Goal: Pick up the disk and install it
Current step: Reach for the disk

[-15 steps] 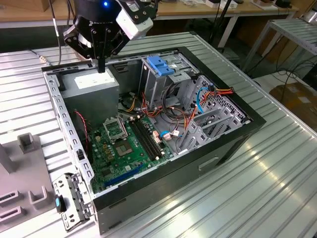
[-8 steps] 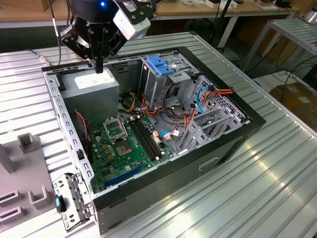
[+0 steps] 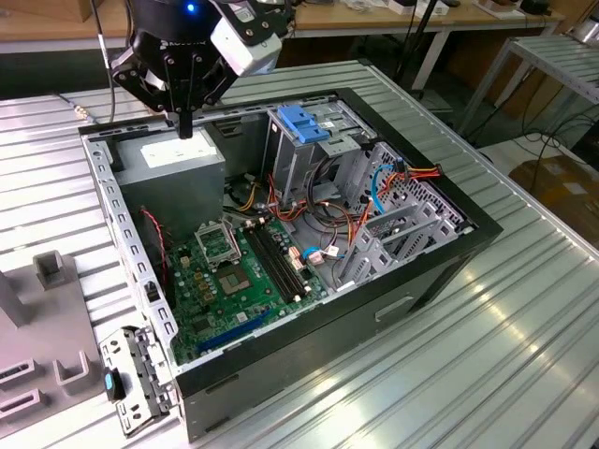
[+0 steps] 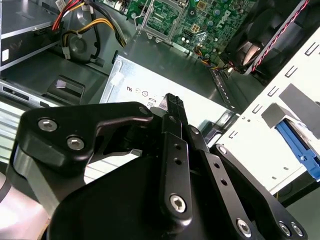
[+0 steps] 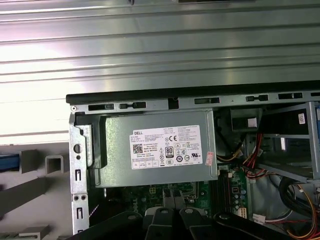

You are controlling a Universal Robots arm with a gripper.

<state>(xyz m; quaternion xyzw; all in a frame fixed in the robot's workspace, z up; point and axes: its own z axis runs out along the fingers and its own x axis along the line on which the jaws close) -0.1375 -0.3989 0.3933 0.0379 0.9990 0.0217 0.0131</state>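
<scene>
1. Work surface: a ribbed aluminium table (image 3: pixel 524 355) in a workshop, with benches and loose cables behind it.
2. A black, open-sided computer case (image 3: pixel 309 344) lies flat on the middle of the table. Its green motherboard (image 3: pixel 234 271) is exposed.
3. A grey box-shaped metal power supply (image 3: pixel 173 161) fills one corner of the case. A bare-metal drive cage (image 3: pixel 290 166) stands near it along the same wall and carries a bright blue plastic latch (image 3: pixel 301 122) on top.
4. The black two-finger gripper (image 3: pixel 185 124) hangs directly over the power supply, apart from its labelled lid. In the exterior view the fingers are closed together into a single narrow bar with nothing between them.
5. A grey plastic holder (image 3: pixel 42 269) sits on the table just beside the case's perforated side wall. In the first wrist view a thin blue strip (image 5: pixel 7 162) lies in this holder.
6. Location of the disk: by judgement, the blue strip is one rail of the disk. That places the disk outside the case, in the holder and well apart from the gripper. The strip is too slight to confirm this.
7. Status:
   - Pick-up: not done; the gripper is empty.
   - Installation: not done as far as can be seen. The part of the cage visible in the first wrist view appears unoccupied.
   - The whole task is judged outstanding.
</scene>
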